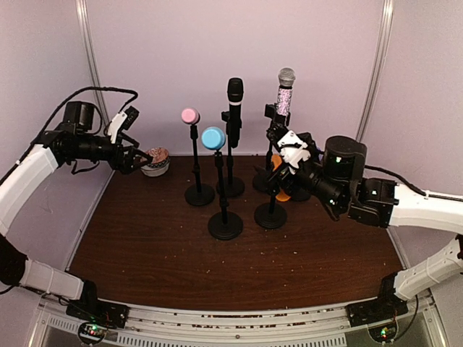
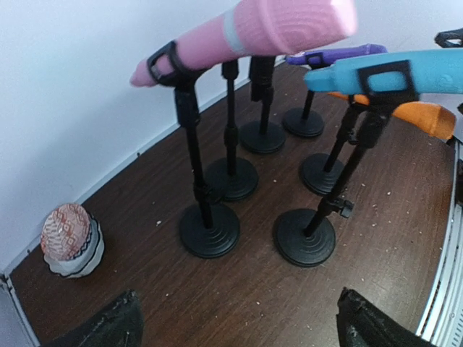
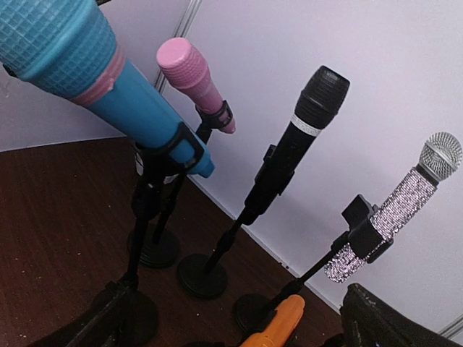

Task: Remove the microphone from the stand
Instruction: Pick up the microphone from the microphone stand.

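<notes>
Right gripper (image 1: 283,173) open, orange microphone (image 3: 281,325) just beside it, on stand (image 1: 270,215)

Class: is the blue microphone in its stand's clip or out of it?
In. The blue microphone sits tilted, head uppermost, held by the black clip atop its stand.

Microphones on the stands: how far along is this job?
Done: nothing; the pink, blue, black, sparkly and orange microphones all sit in their stands. In hand: the left claw and right claw are open and empty, the right near the orange one. Left: grip a microphone, lift it out.
</notes>
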`<state>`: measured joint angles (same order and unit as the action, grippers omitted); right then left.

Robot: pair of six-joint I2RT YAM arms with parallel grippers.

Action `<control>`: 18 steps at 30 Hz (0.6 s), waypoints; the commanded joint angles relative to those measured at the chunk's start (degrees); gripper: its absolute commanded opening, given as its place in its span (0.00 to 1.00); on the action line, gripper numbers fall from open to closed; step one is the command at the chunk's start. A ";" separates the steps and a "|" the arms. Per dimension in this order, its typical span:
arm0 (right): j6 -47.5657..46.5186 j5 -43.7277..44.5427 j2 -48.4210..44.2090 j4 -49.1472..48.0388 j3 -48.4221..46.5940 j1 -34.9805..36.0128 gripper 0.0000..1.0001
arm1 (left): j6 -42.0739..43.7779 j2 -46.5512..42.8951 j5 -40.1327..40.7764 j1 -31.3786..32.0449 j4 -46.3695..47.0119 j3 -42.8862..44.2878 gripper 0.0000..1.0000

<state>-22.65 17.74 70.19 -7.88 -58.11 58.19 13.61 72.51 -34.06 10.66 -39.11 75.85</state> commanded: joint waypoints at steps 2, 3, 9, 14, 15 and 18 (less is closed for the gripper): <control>-5.10 1.77 3.53 -1.62 -6.49 4.72 1.00 | -0.15 -3.99 -6.35 4.24 8.67 -5.50 0.91; -5.46 1.71 4.56 -1.95 -7.56 5.39 1.00 | -1.70 -4.40 -5.72 5.86 12.65 -7.80 0.90; -9.56 1.99 10.18 -5.22 -12.85 9.33 1.00 | -12.09 -4.11 1.37 13.57 33.68 -14.23 0.84; -11.52 2.01 14.61 -8.46 -15.89 10.62 0.99 | -12.19 -1.22 4.47 16.98 37.21 -13.22 0.84; -12.06 2.44 15.49 -9.18 -16.61 10.84 0.99 | -12.34 -0.77 4.58 17.41 37.78 -13.38 0.84; -12.99 4.31 18.37 -11.77 -18.74 11.24 0.96 | -13.54 -0.02 4.91 18.35 40.35 -15.01 0.81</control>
<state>-33.39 19.03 85.97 -14.63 -73.30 68.84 2.76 71.31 -31.14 27.86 -7.46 61.82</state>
